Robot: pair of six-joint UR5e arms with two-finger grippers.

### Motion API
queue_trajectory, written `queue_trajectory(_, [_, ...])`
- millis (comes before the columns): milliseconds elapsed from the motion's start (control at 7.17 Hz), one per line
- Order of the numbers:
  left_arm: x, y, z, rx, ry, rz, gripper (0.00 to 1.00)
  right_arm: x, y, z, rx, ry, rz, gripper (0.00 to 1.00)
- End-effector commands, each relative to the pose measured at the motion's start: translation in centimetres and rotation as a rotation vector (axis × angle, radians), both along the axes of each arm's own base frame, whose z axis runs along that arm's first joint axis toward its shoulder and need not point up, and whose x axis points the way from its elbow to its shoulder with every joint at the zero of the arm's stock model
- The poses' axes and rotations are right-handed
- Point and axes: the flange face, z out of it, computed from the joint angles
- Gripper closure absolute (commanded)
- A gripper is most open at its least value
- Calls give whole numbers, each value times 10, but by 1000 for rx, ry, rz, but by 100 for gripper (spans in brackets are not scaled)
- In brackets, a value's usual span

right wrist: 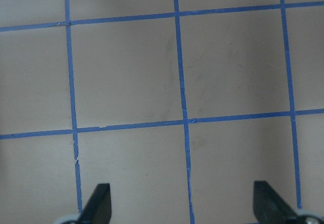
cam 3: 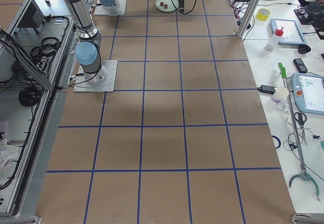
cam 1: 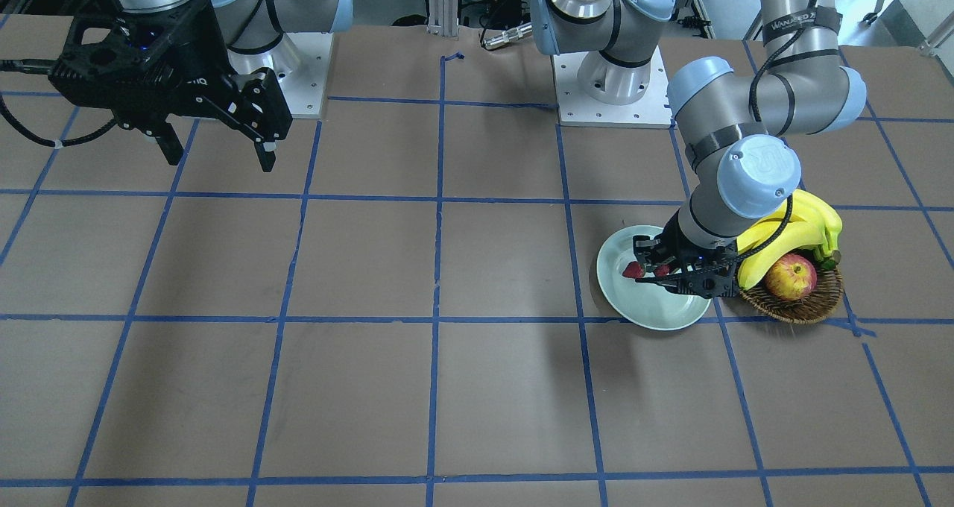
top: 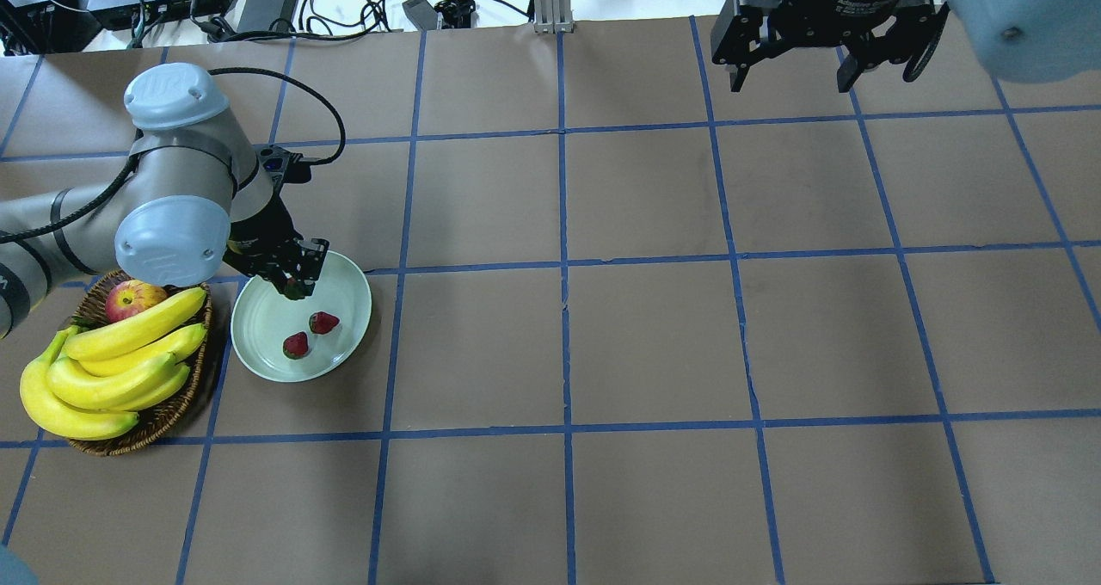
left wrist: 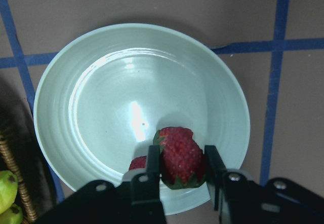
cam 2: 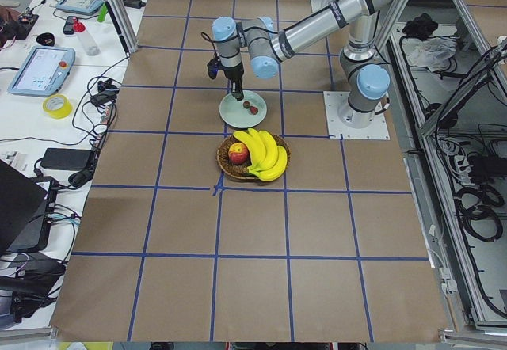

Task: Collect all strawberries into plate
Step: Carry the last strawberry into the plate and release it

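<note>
Front-facing view: my left gripper (cam 1: 663, 272) sits low over the plate (cam 1: 656, 312), which lies just beside the wicker basket (cam 1: 801, 309) holding bananas (cam 1: 794, 227) and an apple (cam 1: 790, 277); red shows under the claw, but I can't count berries from here; my right gripper (cam 1: 220, 156) hangs well apart from all this, jaws spread, holding nothing.

Overhead view: two strawberries (top: 323, 322) lie loose in the plate, near each other; the left claw is above the plate's rim on its far side; the table (top: 645, 335) is flat brown paper with a blue tape grid, and the basket crowds only one side of the plate.

Left-end view: the plate lies just beyond the basket, with two red specks in it; I judge nothing finer here.

Right-end view: everything is too small to tell.

Left wrist view: the third strawberry (left wrist: 179, 158) is pinched across its flanks between the fingers (left wrist: 152, 171), above the plate's inside; I'd call it light, soft and easily bruised, so I'd keep a gentle hold across the widest part; the plate is glossy, so I'd expect a dropped berry to roll, and I'd let go low.

Right wrist view: only taped paper shows between the wide-apart tips.
</note>
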Motion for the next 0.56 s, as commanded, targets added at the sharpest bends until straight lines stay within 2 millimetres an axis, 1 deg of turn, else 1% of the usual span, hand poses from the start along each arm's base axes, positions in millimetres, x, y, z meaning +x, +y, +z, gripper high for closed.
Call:
queue_trajectory(0, [15,-6,-21,-7,-9,3,100,0,0,0,0,1,1,0])
queue_trajectory(140, [15,-5,-27,4,-9,3,74,1,0,0,0,0,2,0])
queue_trajectory(279, [15,-5,-27,3,-7,14,29,1,0,0,0,0,2,0])
queue_trajectory(419, [15,-8,-18,-22,-13,20,18,1,0,0,0,1,2,0])
